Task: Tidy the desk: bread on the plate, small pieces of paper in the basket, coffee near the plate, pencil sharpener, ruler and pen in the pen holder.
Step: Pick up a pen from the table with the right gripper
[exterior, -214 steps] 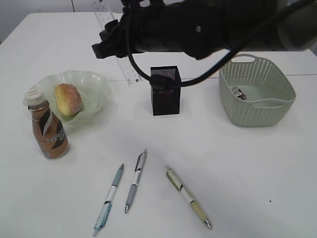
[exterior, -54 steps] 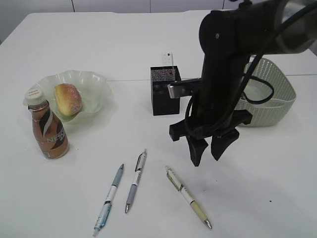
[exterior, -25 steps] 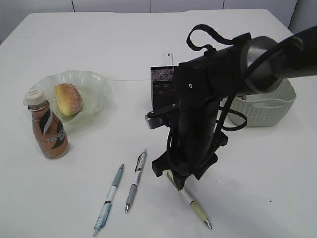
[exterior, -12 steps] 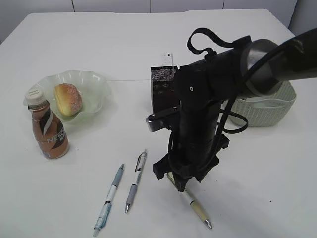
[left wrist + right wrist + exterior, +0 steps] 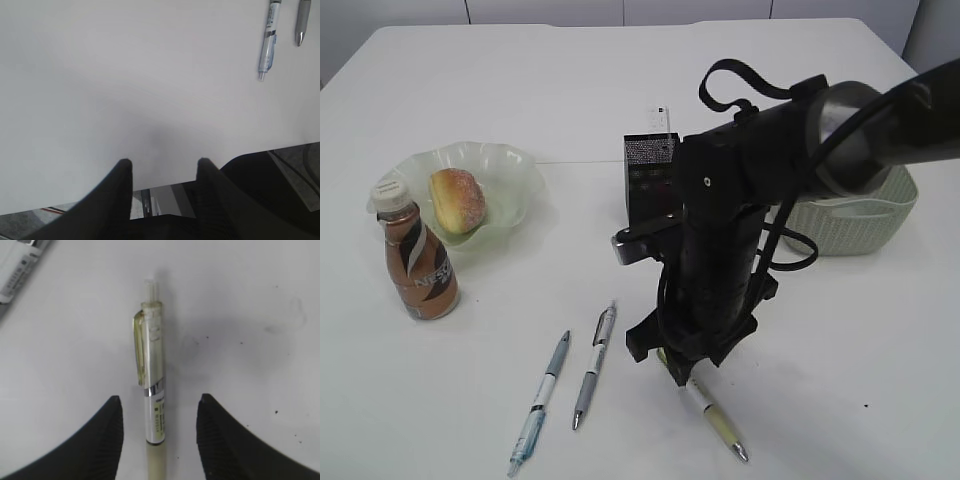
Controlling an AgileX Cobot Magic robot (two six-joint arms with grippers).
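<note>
My right gripper is open, a finger on each side of a yellowish pen lying on the desk; it touches neither finger. From outside, that gripper is down over the pen. A blue pen and a grey pen lie to the left. The bread sits on the plate, the coffee beside it. The ruler stands in the pen holder. My left gripper is open and empty over the desk's edge. Paper pieces and pencil sharpener are hidden.
The basket stands at the right, partly behind my right arm. The left wrist view shows the blue pen and grey pen far off at top right. The grey pen's end lies left of the right gripper.
The right arm, which earlier carried the ruler by the pen holder, came down over the yellowish pen. Over the last second it has barely shifted; the jaws are closing.
</note>
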